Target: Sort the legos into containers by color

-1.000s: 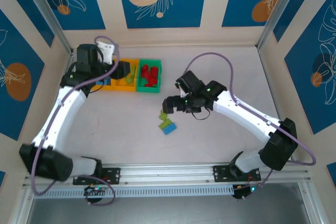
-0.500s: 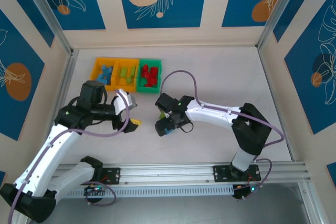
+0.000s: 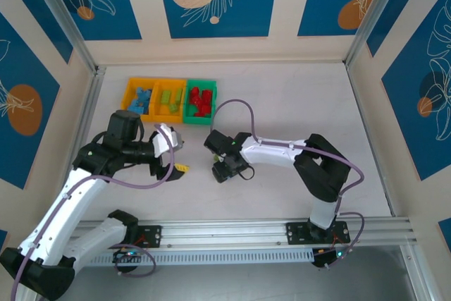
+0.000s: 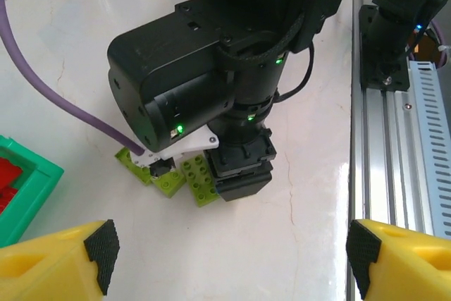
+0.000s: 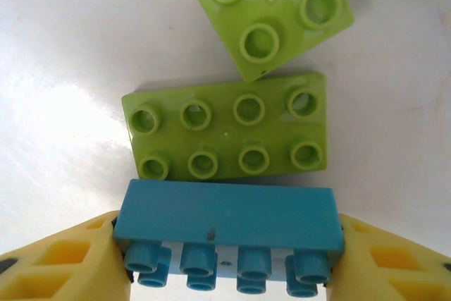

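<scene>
While the bins (image 3: 158, 119) hold blue bricks (image 3: 141, 99), lime bricks (image 3: 169, 101) and red bricks (image 3: 201, 101) separately, right claw (image 5: 229, 259) pinches a blue lego (image 5: 229, 216); left claw (image 4: 232, 248) gapes empty.

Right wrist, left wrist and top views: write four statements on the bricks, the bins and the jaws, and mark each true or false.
1. The small blue plastic brick is clamped between the jaws of the right gripper. True.
2. The lime green eight-stud plastic brick lies inside a bin. False: it lies flat on the white table top, just beyond the blue one.
3. The red plastic bricks sit in the green square plastic bin. True.
4. The left gripper holds a brick in its jaws. False: its jaws stand wide open and empty.
</scene>
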Tool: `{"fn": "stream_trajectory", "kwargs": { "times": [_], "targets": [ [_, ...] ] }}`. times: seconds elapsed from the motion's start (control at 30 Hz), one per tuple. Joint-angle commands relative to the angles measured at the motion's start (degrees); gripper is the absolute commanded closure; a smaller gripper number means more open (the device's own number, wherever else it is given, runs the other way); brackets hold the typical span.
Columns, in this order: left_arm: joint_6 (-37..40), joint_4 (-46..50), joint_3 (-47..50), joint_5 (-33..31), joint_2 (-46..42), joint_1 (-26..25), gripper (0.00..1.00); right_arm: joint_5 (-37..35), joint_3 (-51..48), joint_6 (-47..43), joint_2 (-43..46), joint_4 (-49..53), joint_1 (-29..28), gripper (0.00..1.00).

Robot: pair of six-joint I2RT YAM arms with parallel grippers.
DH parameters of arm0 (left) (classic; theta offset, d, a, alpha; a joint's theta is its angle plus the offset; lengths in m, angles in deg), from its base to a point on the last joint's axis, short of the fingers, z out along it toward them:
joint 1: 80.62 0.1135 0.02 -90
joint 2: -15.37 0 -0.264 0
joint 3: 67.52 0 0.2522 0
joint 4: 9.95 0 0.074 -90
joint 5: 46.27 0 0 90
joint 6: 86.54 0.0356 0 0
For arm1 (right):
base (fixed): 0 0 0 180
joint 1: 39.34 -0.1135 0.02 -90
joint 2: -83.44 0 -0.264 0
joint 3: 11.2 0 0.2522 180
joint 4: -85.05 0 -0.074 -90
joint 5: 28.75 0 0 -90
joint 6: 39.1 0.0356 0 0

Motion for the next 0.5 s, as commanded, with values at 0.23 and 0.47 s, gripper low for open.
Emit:
{"fn": "stream_trajectory", "kwargs": {
  "times": [0.23,0.47],
  "targets": [
    [-28.0,-9.5,-5.5,-17.0,-1.5,-0.4,0.0,11.1,8.2,4.2,15.2,-11.8,3.1,0.5],
    [-50.5,-4.0,-11.1,-29.7,3.5,2.9,0.0,25.8,28.7,17.0,1.7,-9.6,9.6,0.57]
  ]
}}
